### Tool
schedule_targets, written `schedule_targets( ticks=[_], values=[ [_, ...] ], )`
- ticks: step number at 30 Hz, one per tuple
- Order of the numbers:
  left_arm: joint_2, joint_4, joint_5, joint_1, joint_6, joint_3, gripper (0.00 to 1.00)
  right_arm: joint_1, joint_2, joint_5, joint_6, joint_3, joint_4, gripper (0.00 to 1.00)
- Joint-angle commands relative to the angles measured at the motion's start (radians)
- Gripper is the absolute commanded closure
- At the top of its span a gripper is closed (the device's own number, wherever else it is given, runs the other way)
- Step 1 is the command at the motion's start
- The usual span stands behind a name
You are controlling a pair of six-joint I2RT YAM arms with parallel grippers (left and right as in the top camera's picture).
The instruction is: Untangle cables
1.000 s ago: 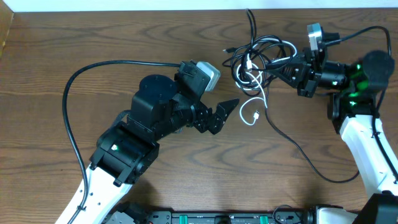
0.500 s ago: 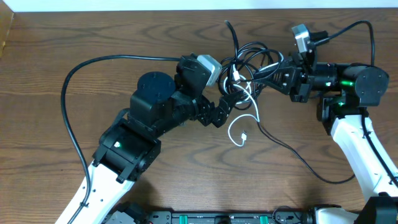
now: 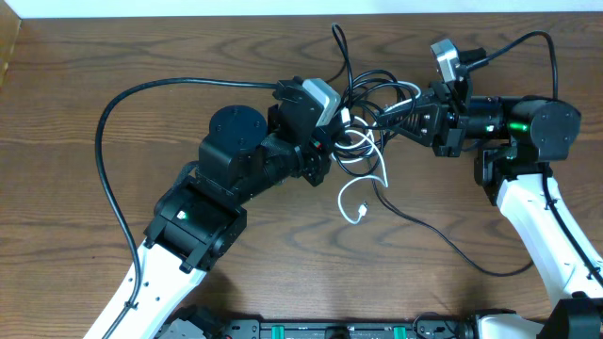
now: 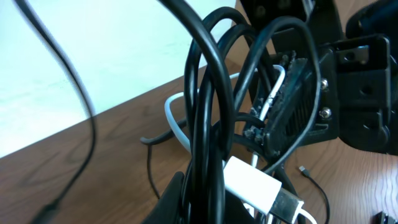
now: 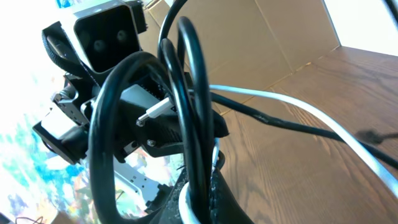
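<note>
The left gripper (image 3: 328, 155) pokes into the left side of the knot, but loops hide its jaws, so I cannot tell if they are together or apart. The knot hangs in the air above the brown wooden table (image 3: 57, 235), right between both arms. It is the long thin black cable (image 5: 194, 87) mixed up with the shorter thin white cable (image 4: 249, 183). The right gripper (image 3: 391, 111) looks clamped on the black loops from the right, but it is starting to open

Just a brown wood-grain worktop (image 3: 57, 188), a white wall (image 3: 188, 8) behind it, and cardboard (image 5: 261, 43) panels off to one side.
</note>
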Motion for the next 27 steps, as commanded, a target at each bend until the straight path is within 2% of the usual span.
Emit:
schedule_targets(
  ticks=[1,7,11,13,18,23,27],
  values=[
    [-0.003,-0.004,-0.002,0.005,0.078,0.018,0.93,-0.019,-0.014,0.019,-0.039,0.010,-0.016,0.92],
    [-0.053,-0.016,0.002,0.005,0.167,0.018,0.93,-0.060,-0.013,0.020,-0.196,0.010,-0.259,0.89],
    [-0.100,-0.051,0.003,0.004,0.271,0.018,0.93,-0.079,-0.013,0.037,-0.367,0.010,-0.506,0.87],
    [-0.113,-0.072,0.002,0.004,0.304,0.018,0.92,-0.080,-0.012,0.048,-0.398,0.010,-0.553,0.85],
    [-0.113,-0.118,0.056,0.004,0.388,0.018,0.93,-0.082,-0.012,0.058,-0.403,0.010,-0.553,0.64],
    [-0.113,-0.116,0.053,0.005,0.401,0.018,0.93,-0.082,-0.012,0.053,-0.403,0.010,-0.548,0.49],
    [-0.113,-0.124,0.053,0.004,0.463,0.018,0.93,-0.082,-0.012,0.070,-0.352,0.010,-0.547,0.45]
  ],
)
